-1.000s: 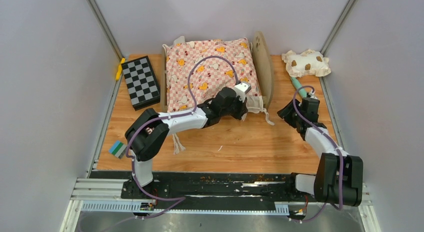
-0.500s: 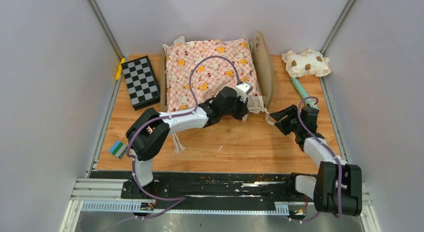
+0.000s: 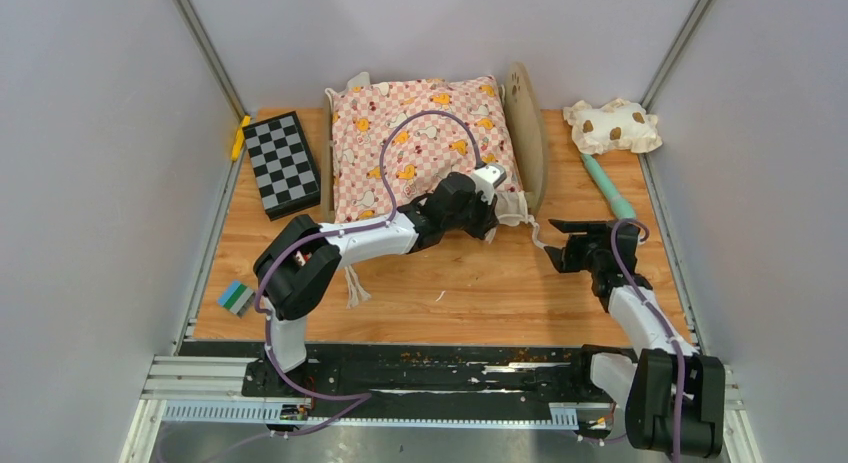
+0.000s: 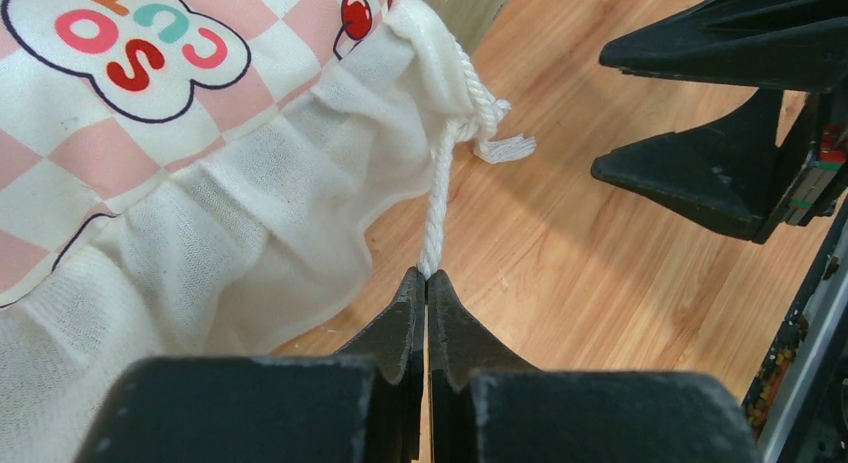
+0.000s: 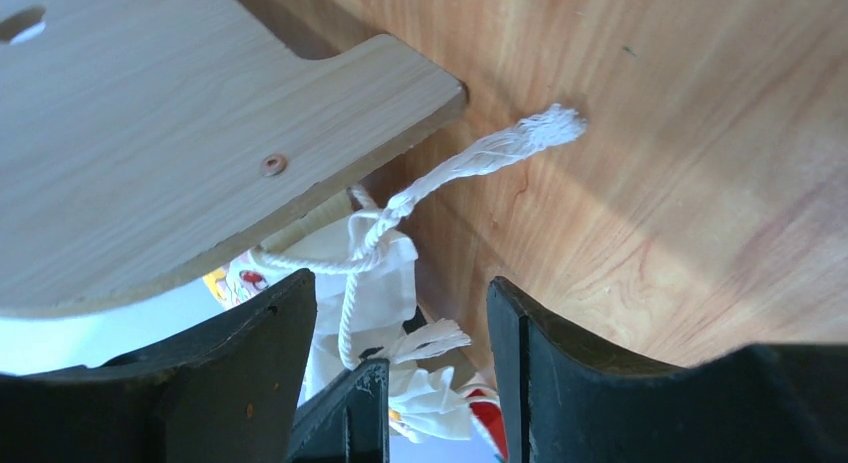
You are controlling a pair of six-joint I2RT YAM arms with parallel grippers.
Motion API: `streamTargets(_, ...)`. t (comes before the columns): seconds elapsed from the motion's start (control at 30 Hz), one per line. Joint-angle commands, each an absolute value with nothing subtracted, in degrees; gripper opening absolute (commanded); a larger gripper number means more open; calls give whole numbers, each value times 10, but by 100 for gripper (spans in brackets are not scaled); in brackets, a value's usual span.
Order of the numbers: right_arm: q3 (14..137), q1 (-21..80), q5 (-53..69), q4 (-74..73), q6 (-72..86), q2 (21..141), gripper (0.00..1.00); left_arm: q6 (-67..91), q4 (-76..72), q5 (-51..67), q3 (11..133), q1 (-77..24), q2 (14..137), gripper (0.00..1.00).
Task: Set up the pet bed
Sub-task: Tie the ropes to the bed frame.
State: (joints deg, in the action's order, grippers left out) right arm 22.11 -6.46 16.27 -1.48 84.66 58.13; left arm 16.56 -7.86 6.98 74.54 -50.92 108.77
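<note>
The pet bed (image 3: 527, 133) stands at the back of the table, its paw-print headboard on the right. The pink checkered cushion (image 3: 420, 148) lies on it and hides the base. My left gripper (image 3: 492, 226) is at the cushion's near right corner. In the left wrist view it (image 4: 427, 278) is shut on a white cord (image 4: 437, 203) tied to the cushion's ruffle. My right gripper (image 3: 560, 241) is open just right of that corner. In the right wrist view it (image 5: 400, 303) faces the headboard (image 5: 180, 133) and a second frayed cord (image 5: 480, 158), and holds nothing.
A cream brown-spotted pillow (image 3: 612, 125) lies at the back right, with a teal stick (image 3: 605, 183) in front of it. A folded checkerboard (image 3: 281, 163) and a yellow piece (image 3: 240, 136) lie left of the bed. A small blue-green block (image 3: 236, 297) sits at the near left edge.
My right arm has mostly turned in place just right of the bed's near right corner, its gripper open. The left gripper has stayed shut on the cord.
</note>
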Motion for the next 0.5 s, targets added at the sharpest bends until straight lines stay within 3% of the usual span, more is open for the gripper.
streamTargets(0.0,217,-63,178,-8,973,618,63,162,-90,73,764,-511,1090,0)
streamTargets(0.47,240,-39,212,103,1054,755,64,167,-98,81,763,-511,1095,0)
